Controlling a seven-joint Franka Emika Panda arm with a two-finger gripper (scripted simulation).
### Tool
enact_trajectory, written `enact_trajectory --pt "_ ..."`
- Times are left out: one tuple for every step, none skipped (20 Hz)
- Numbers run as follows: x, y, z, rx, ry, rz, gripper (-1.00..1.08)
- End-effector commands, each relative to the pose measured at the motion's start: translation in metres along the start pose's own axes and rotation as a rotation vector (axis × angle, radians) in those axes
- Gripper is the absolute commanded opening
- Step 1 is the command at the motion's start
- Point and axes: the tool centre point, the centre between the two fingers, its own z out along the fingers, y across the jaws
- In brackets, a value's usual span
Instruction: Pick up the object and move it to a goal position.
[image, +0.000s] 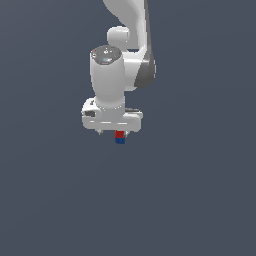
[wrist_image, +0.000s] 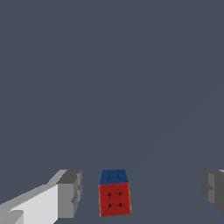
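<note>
- The pincer (image: 113, 133) hangs low over the grey surface (image: 190, 200) with its jaws wide apart; nothing is clamped yet.
- The cube (wrist_image: 114, 197) stands between the two fingers (wrist_image: 70, 194), touching neither. In the wrist view it shows a red face with dark dots and a blue face beside it.
- The cube is not centred in the gap: it sits near one finger and well apart from the other.
- In the exterior view the cube (image: 120, 137) peeks out just under the white hand, at about 5 o'clock from the hand's middle.
- To my eye the step in hand is still the lining up and lowering over the cube. The closing would go best if the arm first slid sideways so the cube sat midway, otherwise one pad would likely shove it before the other arrives.
- The fingers look roughly square to the red face's side edges, so flat contact seems likely.
- I cannot tell whether the fingertips have reached cube height.
- No goal marker shows.
- No brand, label or readable writing anywhere.
</note>
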Motion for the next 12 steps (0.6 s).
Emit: enact_trajectory --pt "-0.004 -0.001 0.006 0.001 -0.003 -0.002 1.0" --pt "-0.006 -0.001 0.009 0.002 -0.004 -0.003 1.0" --pt "-0.009 -0.001 0.012 0.003 -0.006 -0.004 1.0" --pt "-0.012 -0.002 0.017 0.004 -0.008 -0.005 1.0" --pt "-0.016 -0.002 0.021 0.005 -0.01 -0.007 1.0" --pt "-0.02 -0.003 0.026 0.006 -0.012 -0.008 1.0" --pt "-0.024 -0.004 0.031 0.008 -0.014 -0.01 1.0" --pt "-0.029 -0.005 0.036 0.009 -0.016 -0.012 1.0" --pt "-0.034 -0.005 0.042 0.011 -0.019 -0.014 1.0" --pt "-0.04 -0.006 0.048 0.012 -0.022 -0.016 1.0" --pt "-0.046 -0.007 0.055 0.014 -0.025 -0.018 1.0" --pt "-0.053 -0.008 0.061 0.015 -0.028 -0.02 1.0"
